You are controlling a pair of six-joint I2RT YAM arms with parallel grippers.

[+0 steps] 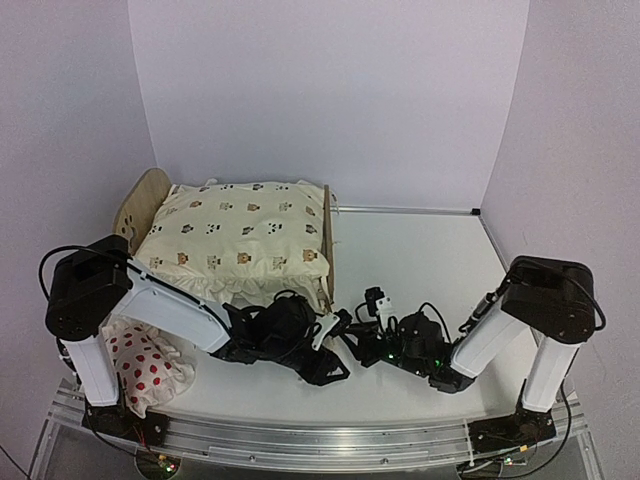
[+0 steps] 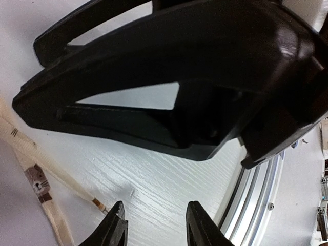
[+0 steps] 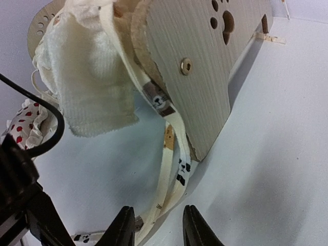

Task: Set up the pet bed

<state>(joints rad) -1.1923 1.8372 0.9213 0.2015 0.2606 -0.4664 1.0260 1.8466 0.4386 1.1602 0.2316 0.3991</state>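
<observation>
At the far left of the table [image 1: 420,255], the pet bed [image 1: 143,203] sits lengthwise left-right, with the cream animal-print cushion [image 1: 240,235] on top between its two wood end boards. The red-spotted white pillow [image 1: 145,365] lies on the table near-left, by the left arm's base. Both arms reach in low at near centre, just near of the bed's right end. Left gripper [image 2: 156,228]: jaws partly open, nothing between them, over bare table, with a printed strap [image 2: 38,179] lying off to one side. Right gripper [image 3: 156,225]: jaws partly open, facing the paw-print end board [image 3: 205,77]. A cushion tie [image 3: 171,154] hangs down between the fingers, not clamped.
</observation>
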